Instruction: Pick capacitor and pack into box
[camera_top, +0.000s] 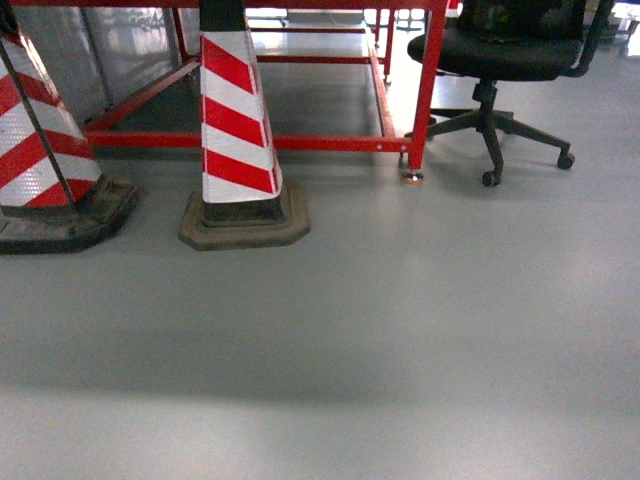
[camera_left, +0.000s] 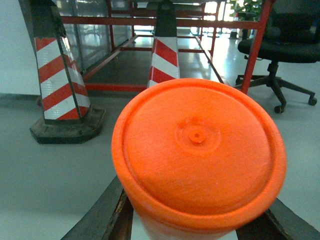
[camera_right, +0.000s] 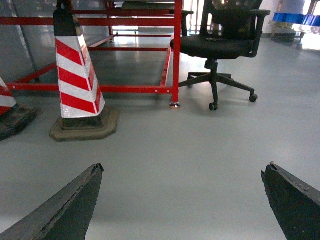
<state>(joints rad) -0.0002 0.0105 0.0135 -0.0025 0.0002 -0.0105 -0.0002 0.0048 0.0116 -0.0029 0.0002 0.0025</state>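
Setting: a bare grey workshop floor (camera_top: 400, 330) fills the head view, with two red-and-white striped traffic cones on dark rubber bases, one at 11 o'clock (camera_top: 238, 120) and one at 9 o'clock (camera_top: 40, 150).
Background: a red-painted steel frame rack (camera_top: 425, 90) stands at 12 o'clock, a black swivel office chair on castors (camera_top: 510, 60) at 1 o'clock.
Left tool (camera_left: 200, 220): its dark fingers (camera_left: 100, 215) flank a round orange plastic cylinder with a moulded centre nub (camera_left: 199, 150), seen end-on in the left wrist view; it appears to be clamped on the cylinder, though the contact itself lies at the frame edge.
Right tool (camera_right: 185, 200): its two dark fingertips (camera_right: 70, 205) stand wide apart, nothing between them, only floor beyond.
Capacitor: the orange cylinder is probably it, judging from the task alone.
Box: no peach-pink tub appears in any view; its place cannot be told.
Stage: likely carrying towards packing, the robot facing away from any tabletop.
Risk: with no box in sight, the base could roll into the nearer cone or the rack leg; a jolt there could shake the cylinder loose from a grip on its smooth wall.
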